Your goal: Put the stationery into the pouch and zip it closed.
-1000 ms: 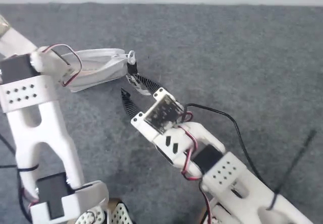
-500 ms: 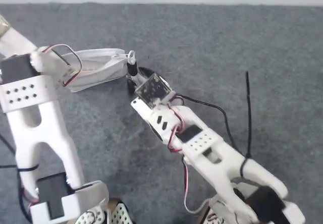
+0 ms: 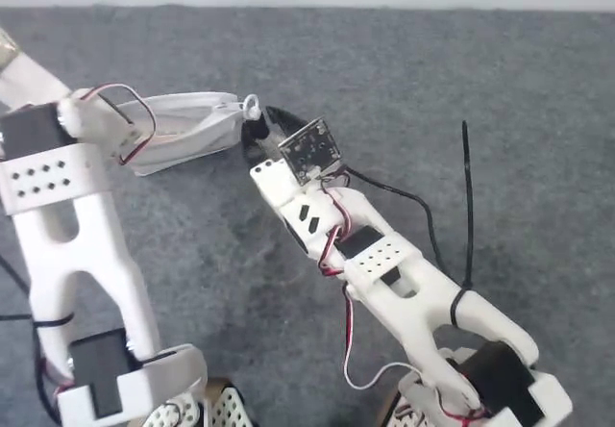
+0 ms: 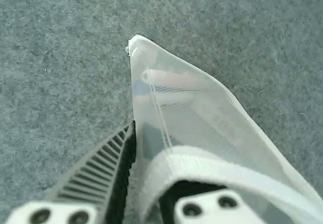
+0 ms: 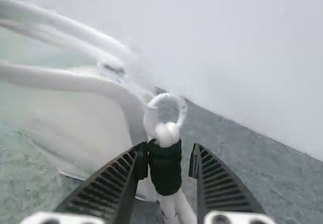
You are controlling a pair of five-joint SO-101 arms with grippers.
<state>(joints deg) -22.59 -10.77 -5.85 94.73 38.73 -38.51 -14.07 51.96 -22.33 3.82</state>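
Grey felt-like table surface [image 3: 500, 81] lies below the soft, translucent white plastic pouch [image 3: 187, 129], light and floppy, so your left gripper [image 4: 146, 176] clamps one end. Your right gripper [image 5: 169, 151] sits parted around the small black zipper pull [image 5: 164, 171] (slippery, I'd judge); pinch it squarely.

1. In the high view, the left arm [image 3: 77, 225] covers one end of the pouch [image 3: 192, 124].
2. Through the pouch wall, the stationery [image 4: 171, 78] is only blurred pale shapes.
3. The left wrist view's edge cuts off the pouch.
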